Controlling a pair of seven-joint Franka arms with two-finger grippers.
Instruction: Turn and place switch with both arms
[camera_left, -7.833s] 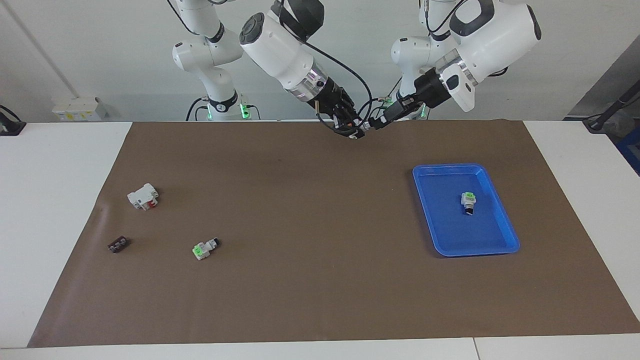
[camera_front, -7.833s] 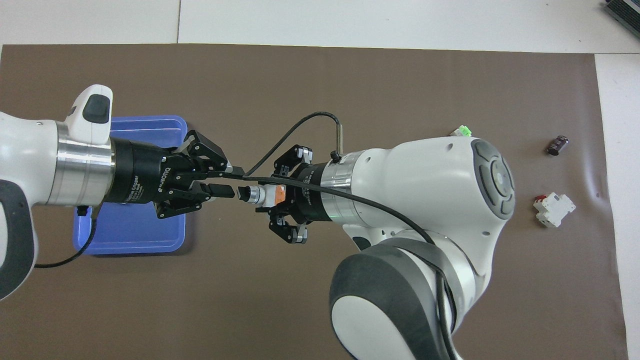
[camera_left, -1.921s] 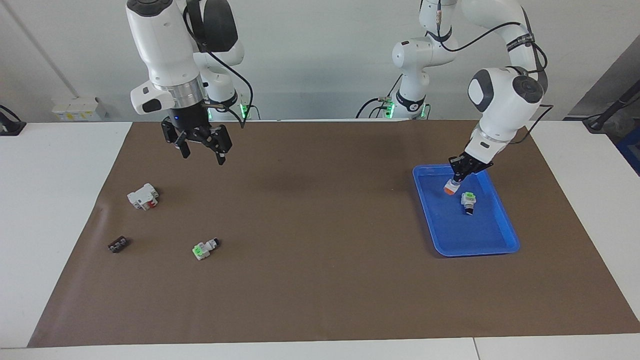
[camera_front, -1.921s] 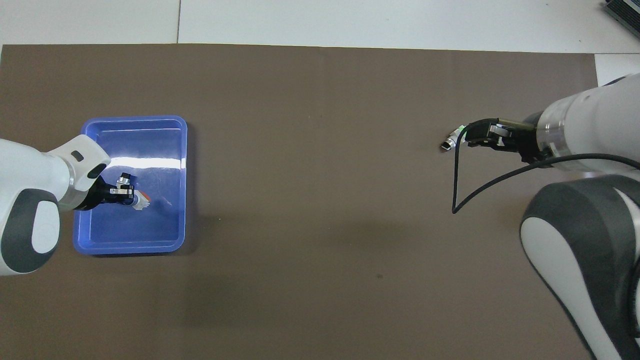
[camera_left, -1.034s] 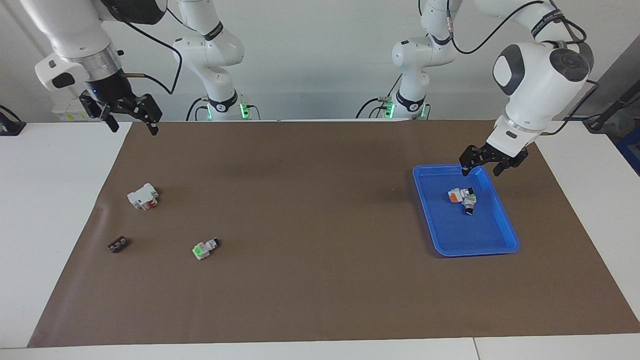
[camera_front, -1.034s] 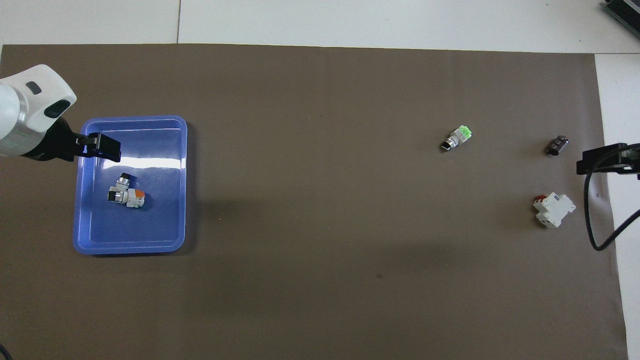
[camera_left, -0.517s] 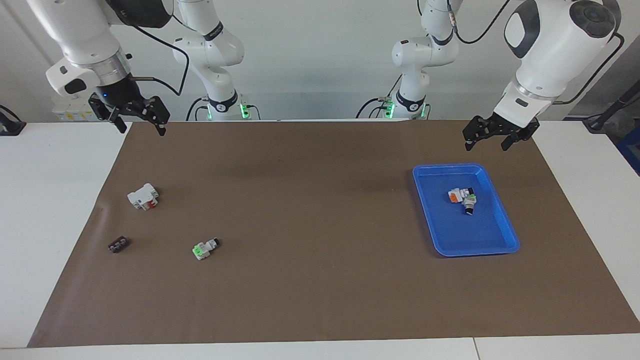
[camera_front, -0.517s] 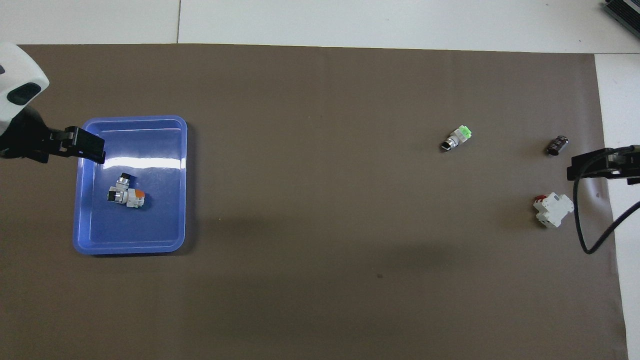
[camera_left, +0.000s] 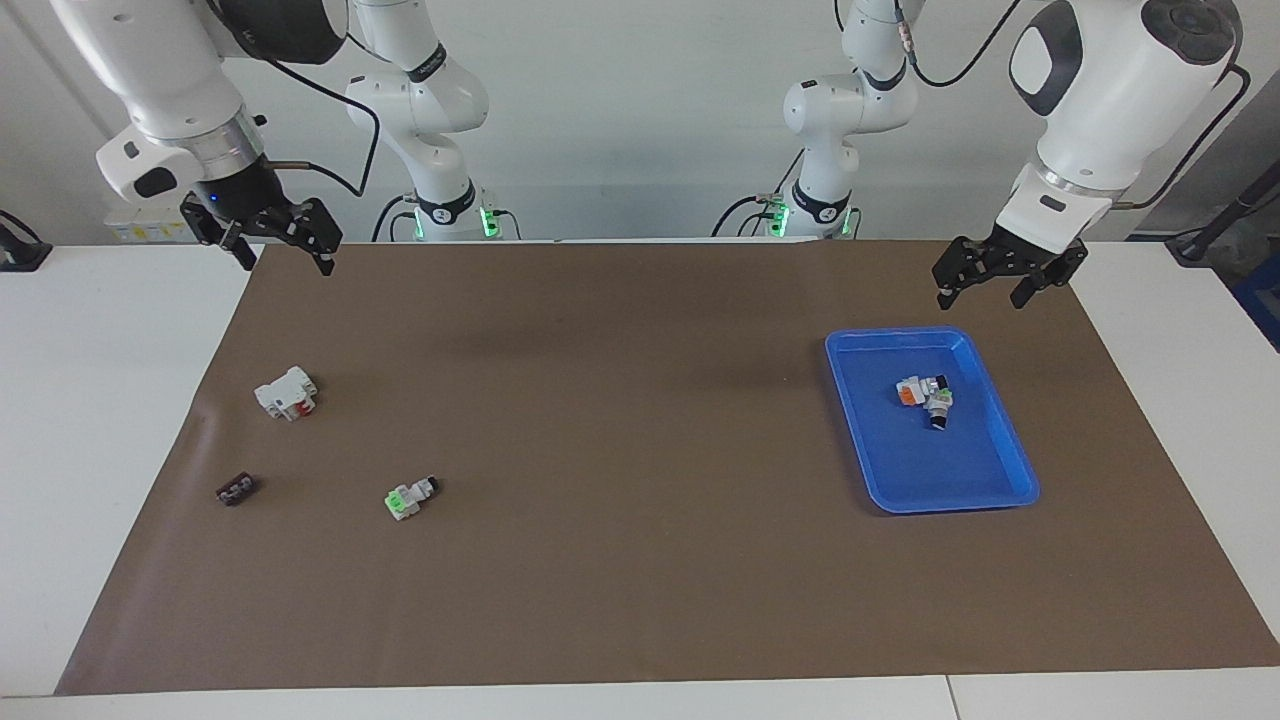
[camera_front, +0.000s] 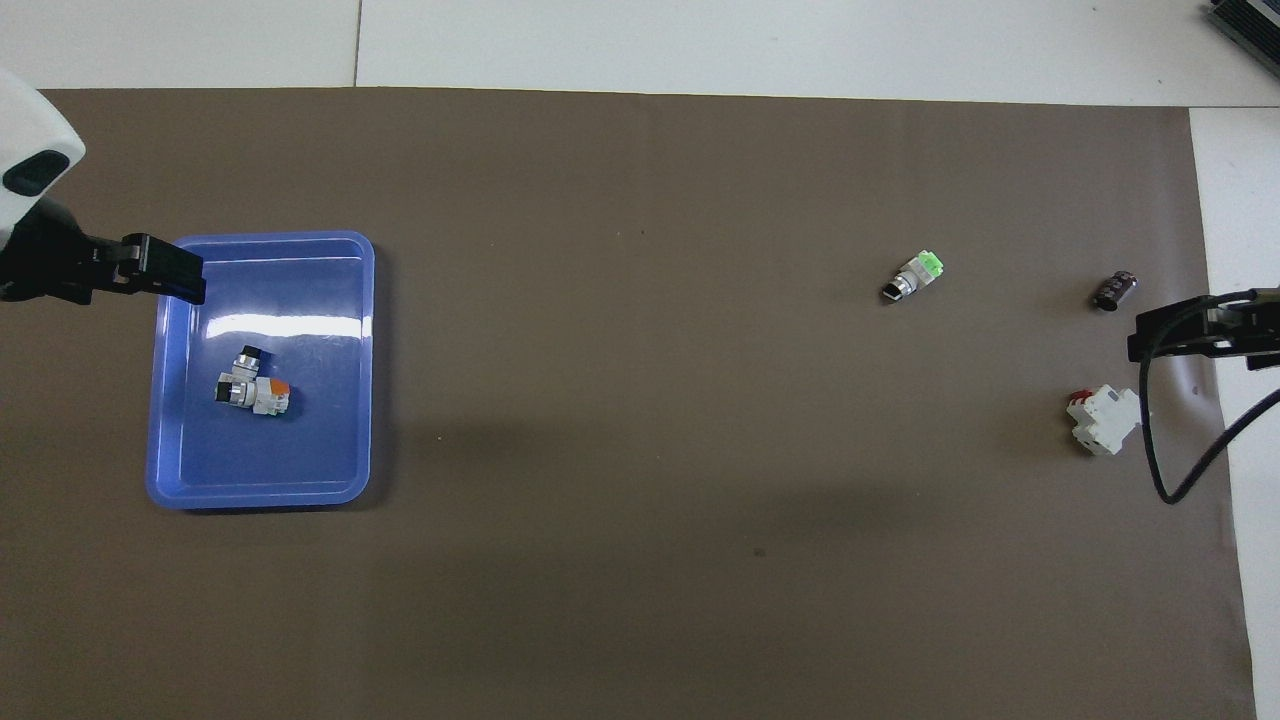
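The mat (camera_left: 640, 560) spans my table; the blue tray (camera_left: 1000, 495) sits toward my left arm's end. In it lies the switch (camera_left: 912, 390), orange end toward my right arm's end, its long axis running across the table, touching a green switch (camera_left: 938, 403) beside it. My left claw (camera_left: 1004, 285) hangs with fingers apart, empty, over the mat just by the tray's outer edge, so it is the nearer one. My right claw (camera_left: 268, 243), also spread and empty, waits by the middle of the mat's edge at its own end. I judge the placing done.
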